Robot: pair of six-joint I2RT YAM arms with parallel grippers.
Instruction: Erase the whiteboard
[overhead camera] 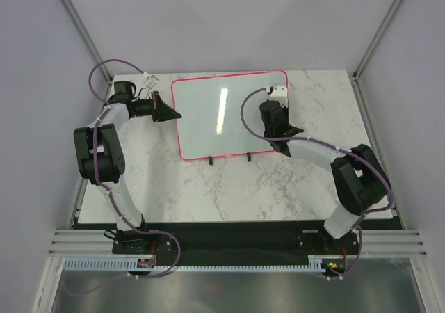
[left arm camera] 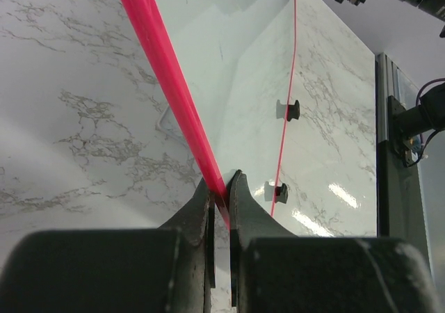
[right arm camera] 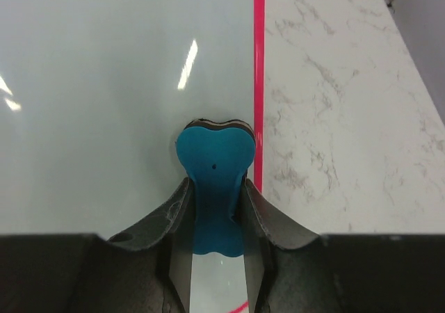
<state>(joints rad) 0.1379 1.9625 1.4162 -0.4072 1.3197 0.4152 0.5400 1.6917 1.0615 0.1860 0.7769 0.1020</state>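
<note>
**Two arms, one board: items on the marble table**

1. Whiteboard (overhead camera: 222, 115): large glossy white panel with a thin red frame (left arm camera: 167, 69); stands tilted on the far middle of the table (overhead camera: 208, 188), turned slightly out of square with the table edges; streaks of lamp glare on its face.
2. Feet (overhead camera: 210, 161): two small black ones at the board's near edge, apart from each other, resting on the marble.
3. Left gripper (left arm camera: 221, 188): fingers pressed together on the red frame at the board's left edge, pinching it; the arm reaches in from the left side of the table.
4. Right gripper (right arm camera: 214, 184): fingers clamped on the stem of a small blue eraser (right arm camera: 212, 153); the eraser's rounded head sits against the white surface, just inside the right-hand frame line.
5. Obstructions: the right forearm (overhead camera: 313, 153) crosses above the board's near right corner; a purple cable (overhead camera: 245, 118) loops over the right part of the panel; the left gripper's black body covers a short stretch of the left frame.
6. Surroundings: pale walls on three sides; a ribbed metal rail (overhead camera: 229, 242) along the near edge carrying both arm bases.
</note>
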